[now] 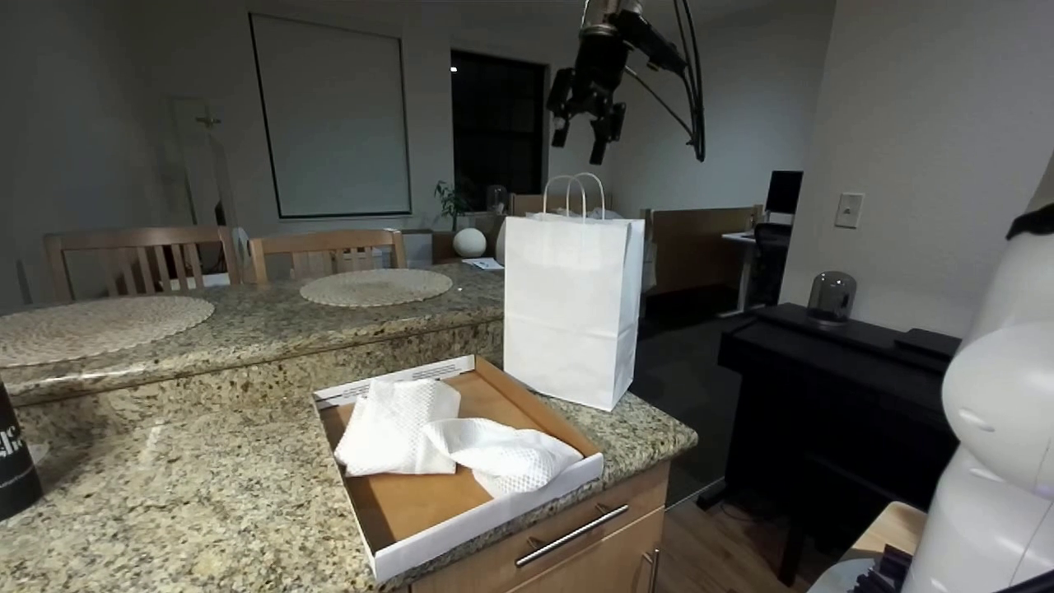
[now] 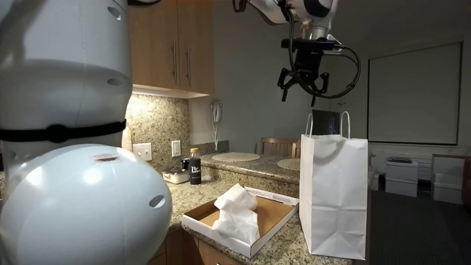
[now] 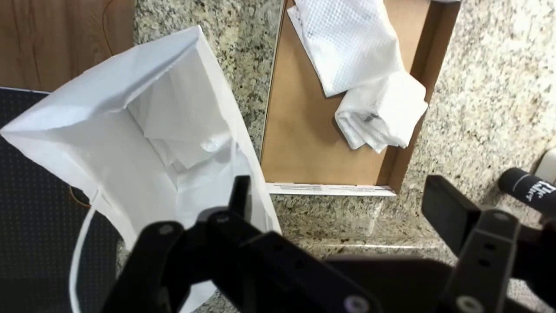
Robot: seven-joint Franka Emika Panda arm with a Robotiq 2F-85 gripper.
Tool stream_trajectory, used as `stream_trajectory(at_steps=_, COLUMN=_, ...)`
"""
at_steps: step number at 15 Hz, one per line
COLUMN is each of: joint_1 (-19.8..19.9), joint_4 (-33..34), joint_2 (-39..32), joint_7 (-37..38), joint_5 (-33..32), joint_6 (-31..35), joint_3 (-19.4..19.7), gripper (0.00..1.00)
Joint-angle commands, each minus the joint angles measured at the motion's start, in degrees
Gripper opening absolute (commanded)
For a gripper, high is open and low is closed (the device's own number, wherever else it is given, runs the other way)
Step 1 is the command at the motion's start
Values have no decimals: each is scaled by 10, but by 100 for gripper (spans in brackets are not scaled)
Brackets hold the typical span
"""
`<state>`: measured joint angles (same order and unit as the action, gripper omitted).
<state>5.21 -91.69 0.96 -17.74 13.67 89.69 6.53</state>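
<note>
Gripper (image 2: 298,98) pointing down, its two fingers (image 3: 449,215) spread wide apart. Nearest thing: a white paper bag (image 2: 333,198), upright on the right end of the granite counter (image 1: 206,502), below the fingertips. In both exterior views a gap shows between those tips and the bag's looped handles (image 2: 349,127); near, but apart. Wrist view looks down into the open mouth, bag at left, one finger crossing its rim in line of sight. White crumpled material (image 3: 186,134) inside, partly lost against pale paper.

Just left of the bag, in both exterior views: a shallow cardboard tray (image 1: 412,515), lower than the gripper. In it, two white dimpled bundles (image 1: 399,428), touching; cloth or paper, cannot tell. Round woven placemats (image 1: 376,287) on the raised ledge (image 1: 247,325), far side; wooden chair backs (image 1: 325,240) behind. Beyond the tray, far left in an exterior view, a dark lettered bottle (image 2: 195,175).
</note>
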Motion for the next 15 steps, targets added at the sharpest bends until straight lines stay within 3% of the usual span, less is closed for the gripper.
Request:
stream_trajectory(at_steps=1, joint_1=-28, joint_4=-74, joint_2=64, joint_7=-37, joint_5=-42, joint_6=25, joint_3=-33, gripper=100)
stream_trajectory(at_steps=5, joint_1=-73, joint_4=-123, joint_2=67, joint_7=-31, joint_5=-19, joint_6=53, joint_3=-73, gripper=100)
stream_trajectory(at_steps=10, joint_1=-106, joint_4=-173, joint_2=2, joint_7=-13, joint_5=32, joint_6=92, joint_3=-100, gripper=100)
stream_trajectory(at_steps=15, joint_1=-121, joint_4=-201, joint_2=-93, joint_7=30, joint_5=14, joint_6=126, joint_3=-127, gripper=100)
